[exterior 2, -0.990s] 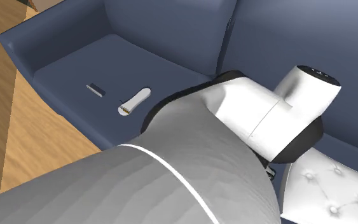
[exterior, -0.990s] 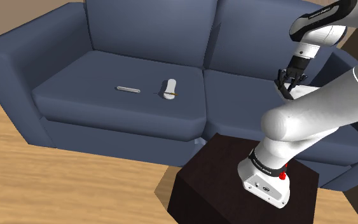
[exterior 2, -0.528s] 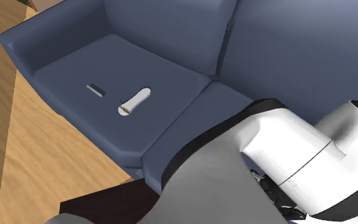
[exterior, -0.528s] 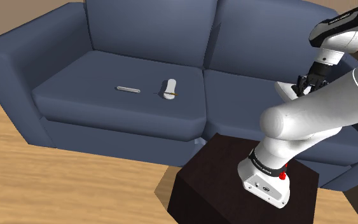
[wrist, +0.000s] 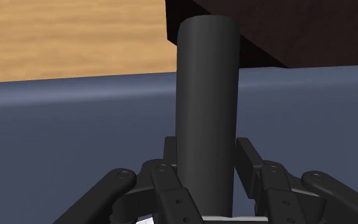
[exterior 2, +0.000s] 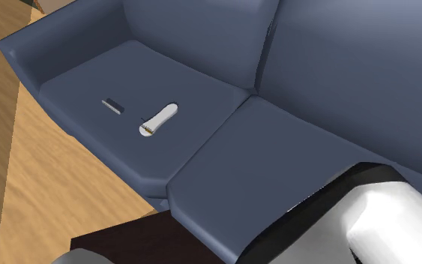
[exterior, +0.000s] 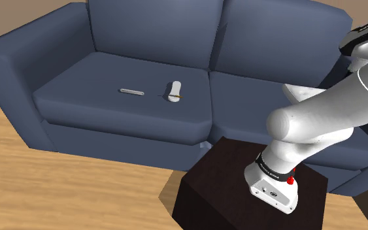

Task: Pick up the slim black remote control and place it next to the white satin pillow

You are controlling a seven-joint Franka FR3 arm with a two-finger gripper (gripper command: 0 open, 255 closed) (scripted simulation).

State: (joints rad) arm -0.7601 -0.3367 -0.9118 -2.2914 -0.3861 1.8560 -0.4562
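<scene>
**Gripping the black remote [wrist: 207, 89] in the claw [wrist: 206, 191]**

Seen from the wrist, the claw's two black fingers are closed on the sides of the black remote. It is a slim dark bar with a rounded far end, pointing straight out from the hand and resting on no surface. Beyond it lies blue sofa upholstery, then a strip of wooden floor and a corner of the dark stand.

In the shoulder view the white arm [exterior: 333, 111] rises from the dark stand [exterior: 221, 183] and runs out at that view's right edge. A corner of the white pillow [exterior: 300, 93] peeps from behind the arm, on the right seat of the blue sofa [exterior: 78, 108]. On the left seat lie a slim grey bar [exterior: 131, 92] and a white oblong thing [exterior: 174, 91], near each other but apart. Wooden floor [exterior: 19, 189] lies in front of the sofa.
</scene>
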